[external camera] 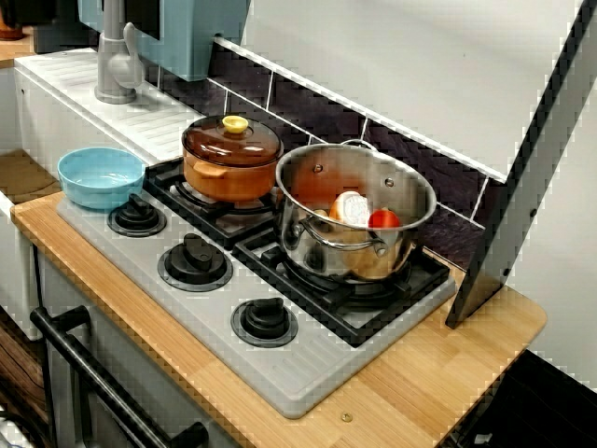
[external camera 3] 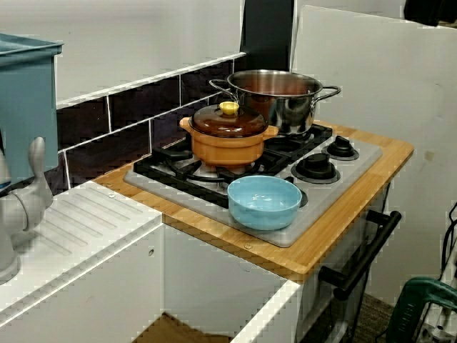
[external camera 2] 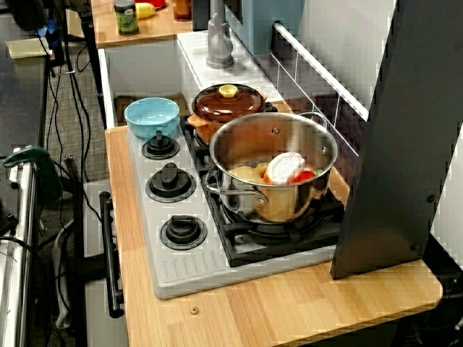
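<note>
Only part of the dark gripper shows, at the top edge. A steel pot stands on the right burner of the toy stove. Inside it lie a white and orange round piece, a red piece and a pale yellow piece. The pot has two loop handles and no lid. In the view from the sink side the steel pot stands at the far end, its contents hidden. An orange pot with a brown lid and yellow knob sits on the left burner, close beside it.
A light blue bowl rests on the stove's left corner; three black dials line the front. A dark panel leans at the right end. A grey faucet and white ribbed drainboard lie left. An oven handle runs below.
</note>
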`<state>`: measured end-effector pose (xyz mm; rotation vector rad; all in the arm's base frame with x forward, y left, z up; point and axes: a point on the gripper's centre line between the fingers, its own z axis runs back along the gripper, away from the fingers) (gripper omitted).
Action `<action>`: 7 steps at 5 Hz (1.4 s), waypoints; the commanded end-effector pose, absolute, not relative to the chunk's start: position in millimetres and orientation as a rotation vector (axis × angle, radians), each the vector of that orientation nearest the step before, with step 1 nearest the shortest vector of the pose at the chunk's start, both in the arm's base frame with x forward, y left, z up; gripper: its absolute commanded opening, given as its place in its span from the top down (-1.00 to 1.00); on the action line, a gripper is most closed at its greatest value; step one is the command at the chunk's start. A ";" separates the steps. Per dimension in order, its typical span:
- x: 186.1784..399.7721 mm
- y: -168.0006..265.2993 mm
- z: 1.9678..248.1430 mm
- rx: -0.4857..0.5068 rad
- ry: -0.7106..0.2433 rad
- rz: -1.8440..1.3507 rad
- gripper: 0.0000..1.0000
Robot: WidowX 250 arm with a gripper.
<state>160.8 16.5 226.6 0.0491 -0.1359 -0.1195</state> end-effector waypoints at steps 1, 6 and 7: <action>185.3 20.5 200.5 0.106 -0.143 -0.183 -1.00; 233.0 52.4 139.9 0.052 0.023 -0.271 -1.00; 232.3 51.3 136.8 0.046 0.002 -0.275 -1.00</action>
